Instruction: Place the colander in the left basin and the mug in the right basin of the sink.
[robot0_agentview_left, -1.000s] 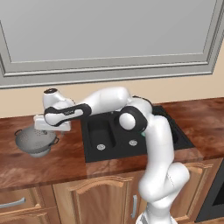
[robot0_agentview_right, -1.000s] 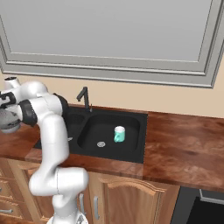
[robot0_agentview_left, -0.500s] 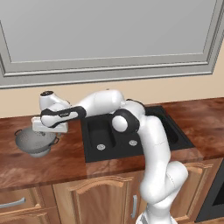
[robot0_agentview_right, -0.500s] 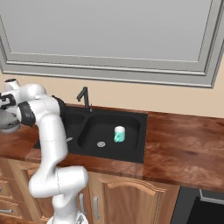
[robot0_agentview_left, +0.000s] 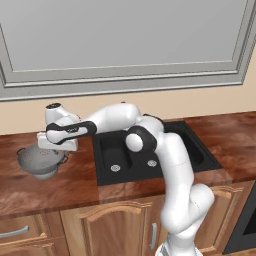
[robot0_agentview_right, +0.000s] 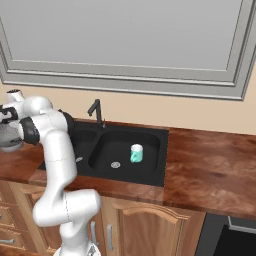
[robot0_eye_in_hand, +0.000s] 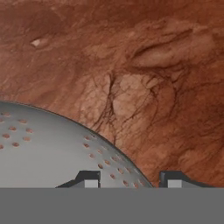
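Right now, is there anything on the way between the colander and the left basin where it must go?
Nothing visible blocks it. The colander sits on the counter left of the sink; bare counter lies between it and the left basin. The mug stands in the right basin.

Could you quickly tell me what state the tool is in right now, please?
Tool: partly closed, fingertips gripping the colander rim.

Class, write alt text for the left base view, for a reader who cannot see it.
A white robot arm reaches left over a brown stone counter, its gripper over the rim of a grey metal colander. A black double sink sits right of the colander, below a grey-framed window, with wooden cupboards underneath.
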